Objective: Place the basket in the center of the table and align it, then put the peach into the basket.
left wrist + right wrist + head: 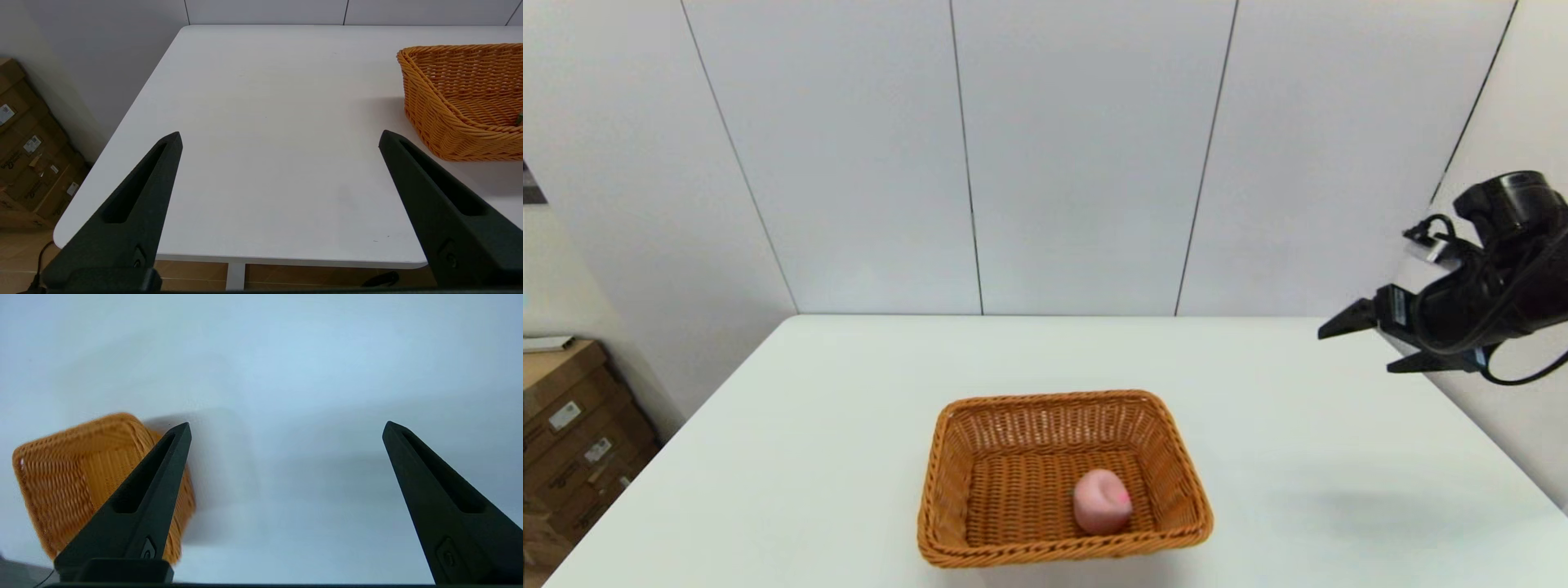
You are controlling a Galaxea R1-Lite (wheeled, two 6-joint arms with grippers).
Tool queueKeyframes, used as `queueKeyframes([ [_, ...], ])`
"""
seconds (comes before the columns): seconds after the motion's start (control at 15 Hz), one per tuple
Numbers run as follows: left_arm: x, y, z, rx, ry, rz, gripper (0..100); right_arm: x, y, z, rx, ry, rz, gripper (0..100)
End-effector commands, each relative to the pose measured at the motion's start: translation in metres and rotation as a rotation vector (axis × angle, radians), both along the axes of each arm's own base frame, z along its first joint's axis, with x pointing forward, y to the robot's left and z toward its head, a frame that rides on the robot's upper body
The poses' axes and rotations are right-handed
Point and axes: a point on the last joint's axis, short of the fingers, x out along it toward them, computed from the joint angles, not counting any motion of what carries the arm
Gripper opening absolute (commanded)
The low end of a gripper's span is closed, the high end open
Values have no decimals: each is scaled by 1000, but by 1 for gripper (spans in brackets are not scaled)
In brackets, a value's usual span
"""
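Head view peach (1102, 501) in basket (1062, 478), hidden from wrist views

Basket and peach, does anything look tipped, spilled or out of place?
Nothing stands out. The basket sits flat and square on the table, and the peach lies inside it. The right claw hangs open, off to the side.

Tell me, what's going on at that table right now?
Right gripper open, raised off to the right. Left gripper open, empty. Peach inside basket. Nothing in the way.
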Motion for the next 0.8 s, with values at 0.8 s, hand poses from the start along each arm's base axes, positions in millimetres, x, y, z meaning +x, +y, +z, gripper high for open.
queueKeyframes([
  [0.8, 0, 0, 0, -3, 1, 2, 100, -234, 45, 83, 56, -260, 234, 100],
])
